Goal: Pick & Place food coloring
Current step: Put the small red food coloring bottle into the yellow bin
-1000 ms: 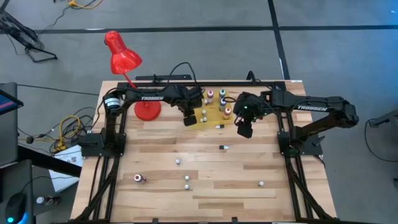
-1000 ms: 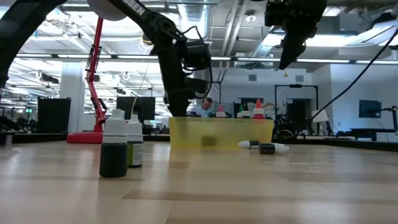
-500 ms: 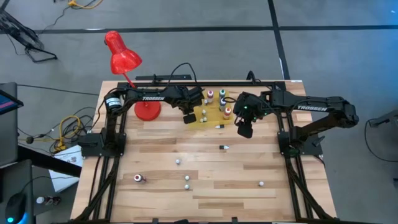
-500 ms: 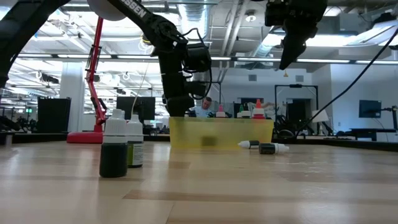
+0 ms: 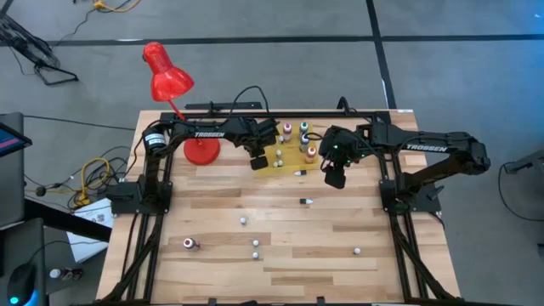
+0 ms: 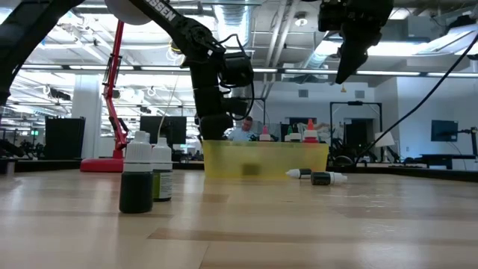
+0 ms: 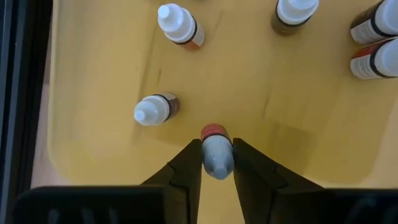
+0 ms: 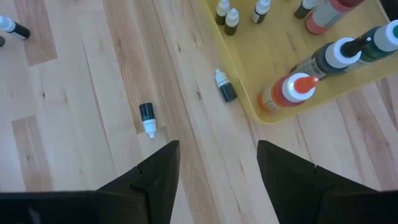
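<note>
Wooden table (image 5: 280,255) strewn with tiny food coloring bottles, one red bottle (image 7: 216,149) pinched by the left gripper (image 7: 216,163) above the yellow tray (image 7: 112,62), right gripper (image 8: 217,163) spread wide nearby; likely light, slick plastic, best gripped mid-body.

The tabletop (image 5: 280,229) is showing pale planked wood with a smooth, faintly sheened finish. The yellow tray (image 7: 261,106) is looking smooth and see-through. The bottles (image 7: 178,25) are appearing as glossy plastic; the red lamp (image 5: 166,76) is gleaming.
</note>
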{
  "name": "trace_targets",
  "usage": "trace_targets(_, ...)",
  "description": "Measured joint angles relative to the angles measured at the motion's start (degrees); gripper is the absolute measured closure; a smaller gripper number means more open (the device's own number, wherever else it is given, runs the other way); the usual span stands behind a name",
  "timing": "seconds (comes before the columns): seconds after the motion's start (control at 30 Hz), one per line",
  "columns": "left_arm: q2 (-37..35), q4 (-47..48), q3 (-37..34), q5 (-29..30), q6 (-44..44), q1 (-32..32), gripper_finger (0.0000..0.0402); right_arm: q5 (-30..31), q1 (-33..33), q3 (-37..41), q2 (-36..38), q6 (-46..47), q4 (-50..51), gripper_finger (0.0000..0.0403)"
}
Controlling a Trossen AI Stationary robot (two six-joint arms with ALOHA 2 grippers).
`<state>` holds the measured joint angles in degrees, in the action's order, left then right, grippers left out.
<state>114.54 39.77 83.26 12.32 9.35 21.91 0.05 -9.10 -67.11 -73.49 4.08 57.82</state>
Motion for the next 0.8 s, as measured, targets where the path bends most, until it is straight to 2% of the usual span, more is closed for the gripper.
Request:
trace_targets(0.23, 0.0, -0.3, 0.0, 0.4, -2.9, 0.0, 0.0322, 0.0, 0.0, 0.0, 0.0, 0.0, 0.0, 0.0198)
trace_targets(0.47, 0.0, -0.3, 0.0, 0.1, -3.0, -0.1, 0.0271, 0.0, 0.0, 0.0, 0.0, 0.0, 0.0, 0.0198)
trace_targets(0.57, 0.0, -0.2, 0.1, 1.6, -2.9, -0.1, 0.0254, 0.0, 0.0, 0.0, 0.0, 0.0, 0.0, 0.0198)
trace_targets(0.8, 0.0, 8.0, 7.1, 4.5, -2.5, -0.1, 0.0239, 0.0, 0.0, 0.0, 0.0, 0.0, 0.0, 0.0198)
